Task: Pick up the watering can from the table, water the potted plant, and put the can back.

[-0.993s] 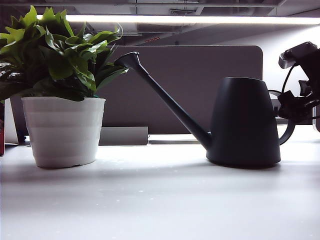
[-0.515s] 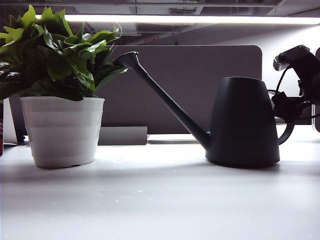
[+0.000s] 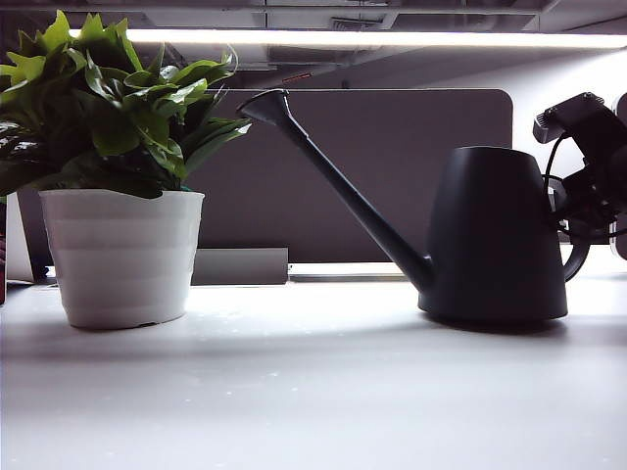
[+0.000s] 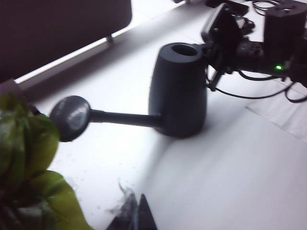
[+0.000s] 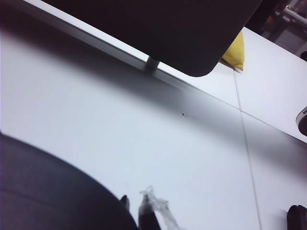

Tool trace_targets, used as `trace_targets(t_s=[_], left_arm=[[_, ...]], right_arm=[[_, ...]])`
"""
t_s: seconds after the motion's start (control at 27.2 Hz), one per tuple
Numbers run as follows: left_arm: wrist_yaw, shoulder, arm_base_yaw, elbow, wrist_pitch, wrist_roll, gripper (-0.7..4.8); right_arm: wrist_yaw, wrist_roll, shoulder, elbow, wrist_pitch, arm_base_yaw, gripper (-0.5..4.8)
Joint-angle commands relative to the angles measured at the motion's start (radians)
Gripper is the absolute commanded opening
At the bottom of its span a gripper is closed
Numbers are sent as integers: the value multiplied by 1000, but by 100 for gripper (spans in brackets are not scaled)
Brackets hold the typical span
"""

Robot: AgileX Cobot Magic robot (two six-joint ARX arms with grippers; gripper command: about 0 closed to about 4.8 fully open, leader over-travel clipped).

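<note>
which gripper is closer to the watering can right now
Right. The right gripper is at the handle side of the watering can, shut on the handle. The left gripper is farther off, by the potted plant.

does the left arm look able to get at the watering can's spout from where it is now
Probably yes. The left gripper hangs beside the potted plant, and bare table lies between it and the watering can spout. The right gripper is at the handle side.

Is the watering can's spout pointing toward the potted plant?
Yes, the watering can has its long spout angled up toward the potted plant on the left.
</note>
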Motion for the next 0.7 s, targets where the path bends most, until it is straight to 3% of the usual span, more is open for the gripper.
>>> trace_targets(t_s=[0.04, 0.26, 0.4, 0.59, 0.7], left_arm=[[-103, -23, -2, 5, 1, 8, -6], [-204, -95, 13, 7, 23, 192, -6], [-151, -125, 122, 25, 76, 202, -6], [74, -131, 375, 35, 80, 202, -6], [282, -129, 584, 35, 50, 193, -6]], right_arm=[[-3, 46, -46, 8, 71, 3, -6], [-2, 50, -215, 8, 55, 3, -6], [-5, 50, -328, 59, -52, 3, -6], [-9, 38, -383, 230, -260, 23, -6], [-26, 29, -378, 344, -333, 41, -6]])
